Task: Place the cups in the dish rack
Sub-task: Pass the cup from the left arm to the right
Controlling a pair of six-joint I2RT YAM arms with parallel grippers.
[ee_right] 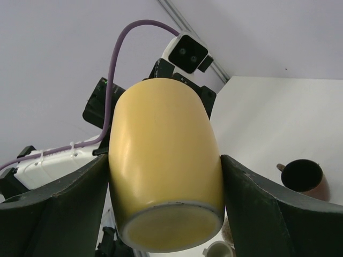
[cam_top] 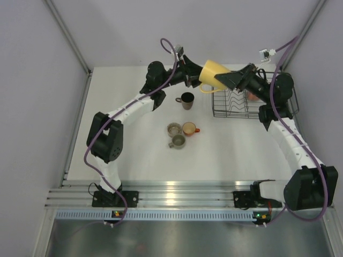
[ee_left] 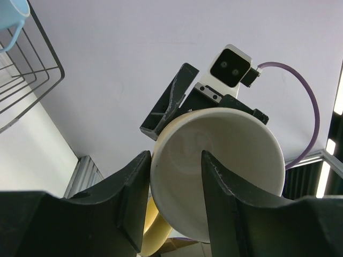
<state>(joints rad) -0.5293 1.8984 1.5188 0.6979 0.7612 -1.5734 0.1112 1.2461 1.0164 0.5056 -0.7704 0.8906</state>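
Yellow cup [cam_top: 215, 74] hangs sideways, long axis claw to claw: mouth facing the left claw [ee_left: 174, 158], spread apart at the rim; right claw [ee_right: 165, 160] clamps its body.

The lifted cup [cam_top: 213, 75] is in the air over the far part of the table [cam_top: 134, 160], between my right gripper [ee_right: 165, 160] and my left gripper [ee_left: 176, 156]. The dish rack [cam_top: 230, 104] stands just right of it, and a racked cup [cam_top: 250, 96] is inside, partly behind my right arm. The single cup [cam_top: 187, 100] stands left of the rack. Nearer to me, the rear-left cup [cam_top: 174, 128] and the rear-right cup [cam_top: 189, 128] are side by side, with the front cup [cam_top: 177, 141] just before them.
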